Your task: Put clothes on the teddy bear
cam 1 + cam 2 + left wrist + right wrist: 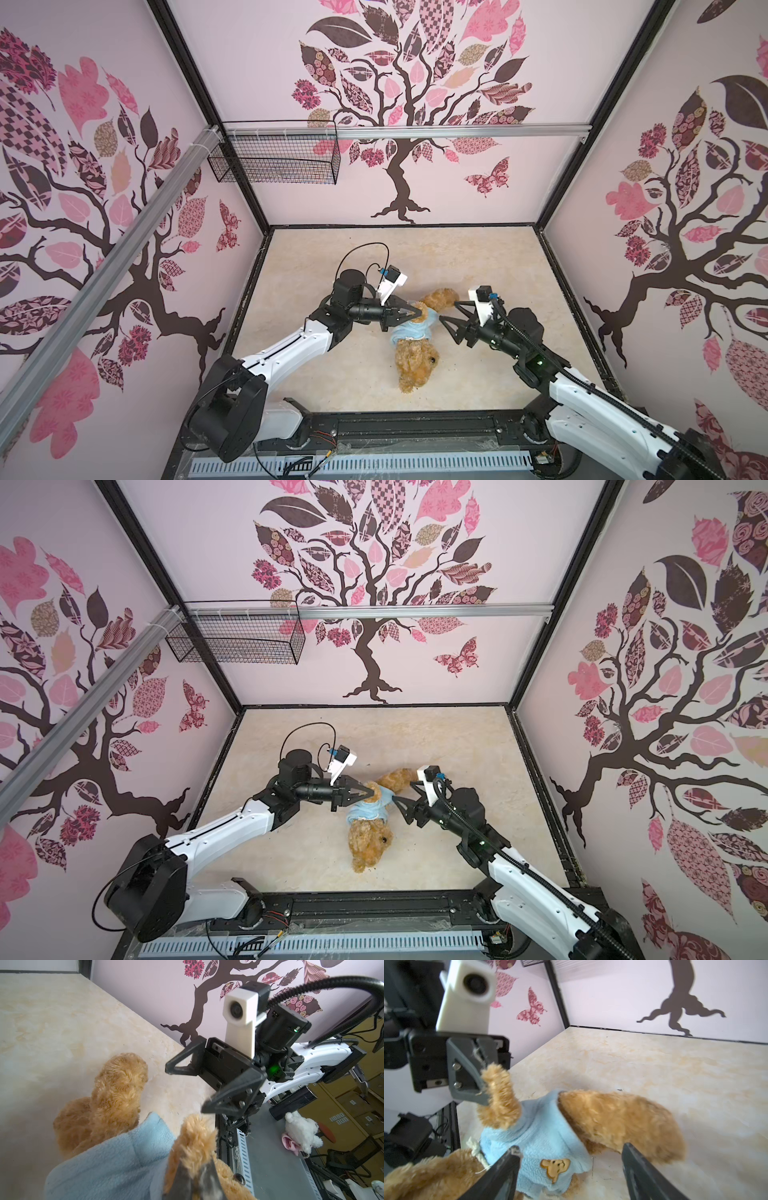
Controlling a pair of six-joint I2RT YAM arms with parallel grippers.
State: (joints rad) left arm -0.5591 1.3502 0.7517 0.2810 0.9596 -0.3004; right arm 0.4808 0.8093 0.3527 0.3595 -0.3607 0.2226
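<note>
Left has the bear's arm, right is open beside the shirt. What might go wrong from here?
The left gripper pinches the teddy bear only by the furry end of an arm, so a pull might slip off or drag the bear. The open right gripper has its fingers near the blue shirt and a leg; closing might catch fur instead of fabric.

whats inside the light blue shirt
The teddy bear fills the light blue shirt; its head, legs and one arm, pinched by the left gripper, stick out. Torso and other arm are hidden.

Black wire basket (pixel 274 166) hung on aluminium rail (pixel 457 132), back wall.
</note>
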